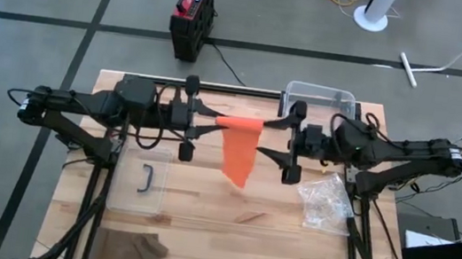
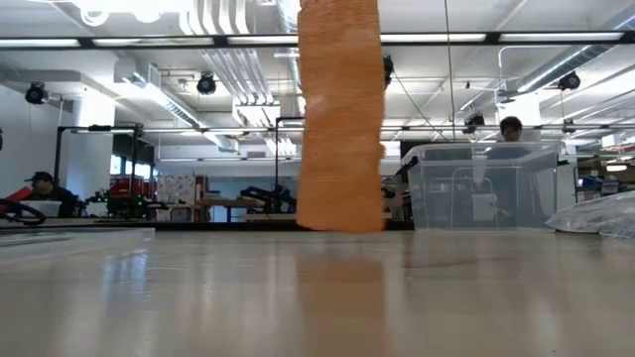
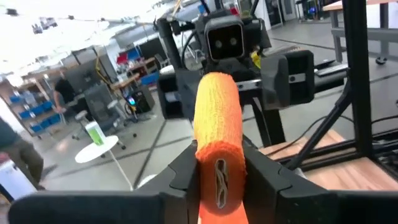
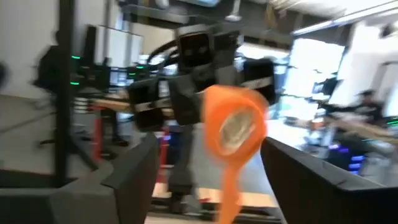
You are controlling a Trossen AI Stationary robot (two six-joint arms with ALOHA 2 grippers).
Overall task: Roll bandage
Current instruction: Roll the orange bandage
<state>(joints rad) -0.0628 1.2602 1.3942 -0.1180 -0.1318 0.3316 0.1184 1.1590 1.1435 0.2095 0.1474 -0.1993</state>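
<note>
Roll [image 3: 217, 134] partly wound, clamped between left gripper [image 3: 219, 177] fingers, raised above table. Right gripper [image 4: 208, 162] spread wide, facing roll end, not touching. Tail [image 1: 239, 162] hangs loose below: winding unfinished.

Open-plan robotics lab: exposed ceiling ducts [image 2: 233, 74], workbenches [image 2: 223, 205], seated people [image 2: 40, 188].

Bandage [image 2: 339, 119] top cut off in low view; right wrist view motion-blurred; both pincers unseen in low view.
</note>
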